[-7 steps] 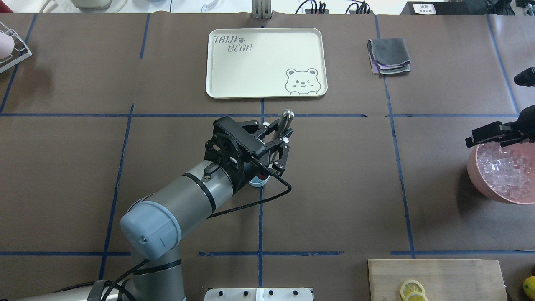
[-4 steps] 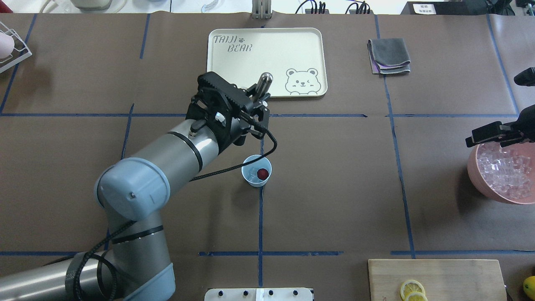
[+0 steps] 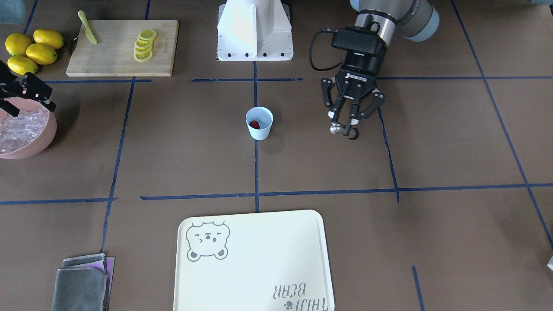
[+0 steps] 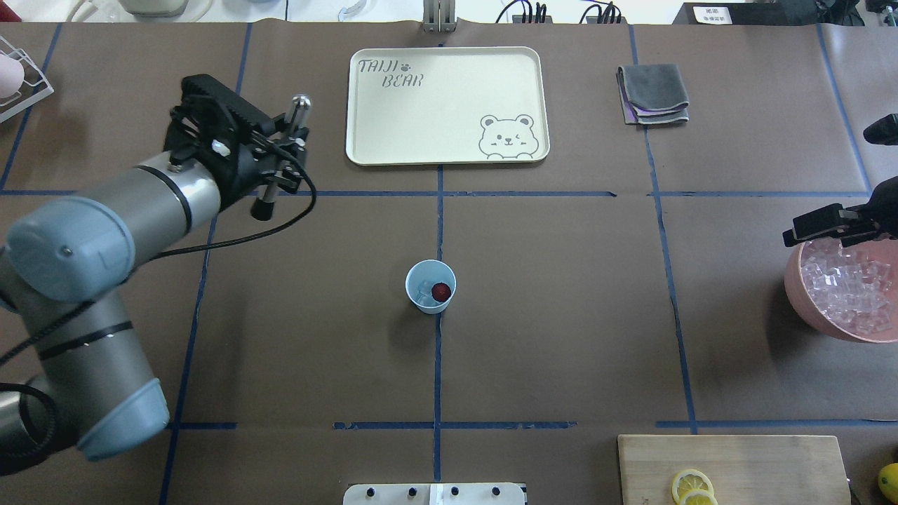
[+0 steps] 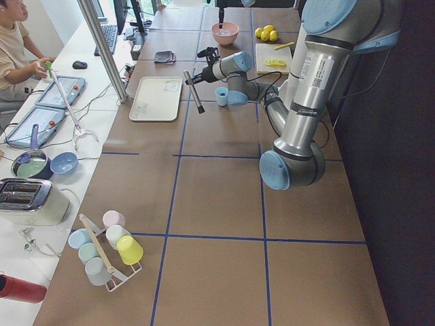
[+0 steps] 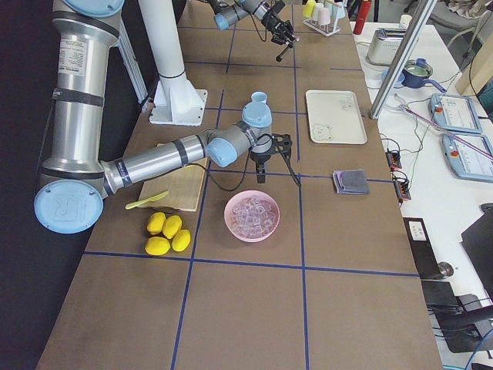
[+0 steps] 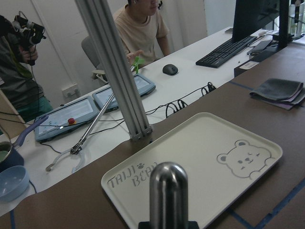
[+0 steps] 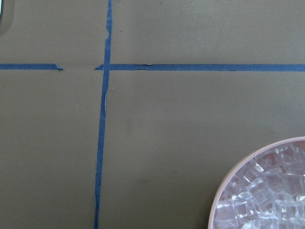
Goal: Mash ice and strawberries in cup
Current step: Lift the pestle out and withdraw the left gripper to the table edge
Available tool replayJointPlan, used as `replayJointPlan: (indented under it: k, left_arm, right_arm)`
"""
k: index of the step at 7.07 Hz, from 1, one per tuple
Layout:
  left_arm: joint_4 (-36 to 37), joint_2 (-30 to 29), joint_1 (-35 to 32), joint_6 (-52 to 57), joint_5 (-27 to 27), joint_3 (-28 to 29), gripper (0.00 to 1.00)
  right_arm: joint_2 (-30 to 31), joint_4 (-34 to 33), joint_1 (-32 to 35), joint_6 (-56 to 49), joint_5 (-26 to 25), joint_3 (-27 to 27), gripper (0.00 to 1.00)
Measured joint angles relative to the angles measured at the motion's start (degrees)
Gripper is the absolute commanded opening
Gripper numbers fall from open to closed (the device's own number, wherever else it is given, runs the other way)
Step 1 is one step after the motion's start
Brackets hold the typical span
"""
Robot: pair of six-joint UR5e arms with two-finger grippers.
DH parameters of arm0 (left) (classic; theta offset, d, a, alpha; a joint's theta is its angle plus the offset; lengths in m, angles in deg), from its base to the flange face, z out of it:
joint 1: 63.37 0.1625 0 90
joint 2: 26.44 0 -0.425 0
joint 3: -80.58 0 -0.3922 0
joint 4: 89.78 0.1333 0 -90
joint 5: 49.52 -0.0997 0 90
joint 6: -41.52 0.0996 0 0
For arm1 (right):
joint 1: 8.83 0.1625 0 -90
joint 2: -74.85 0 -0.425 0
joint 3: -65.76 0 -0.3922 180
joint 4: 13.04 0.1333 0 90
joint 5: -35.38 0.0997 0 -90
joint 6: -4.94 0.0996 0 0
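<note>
Steel muddler point(image 4: 299, 111) in left hand point(image 3: 347, 122); cup's point(image 3: 259, 131) ice point(image 4: 423, 293) barely shows beside strawberry point(image 4: 440, 292).

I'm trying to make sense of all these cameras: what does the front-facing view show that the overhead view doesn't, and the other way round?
Only the front-facing view shows the yellow-green knife on the cutting board and all four whole lemons. Only the overhead view shows a wire rack at the table's edge. Both show the cup with the strawberry, the tray, the grey cloth, the pink bowl, and the left gripper shut on a metal masher.
</note>
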State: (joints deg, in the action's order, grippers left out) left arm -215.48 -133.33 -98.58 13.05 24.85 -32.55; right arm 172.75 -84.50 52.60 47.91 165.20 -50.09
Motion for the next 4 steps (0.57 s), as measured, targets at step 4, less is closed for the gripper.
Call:
replayJointPlan:
  k: [4]
  left_arm:
    - [23.4, 9.9, -21.4, -0.5, 30.8, 1.3, 0.0]
  right_arm:
    - [0.4, 0.0, 0.6, -0.3, -0.3, 0.3, 1.0]
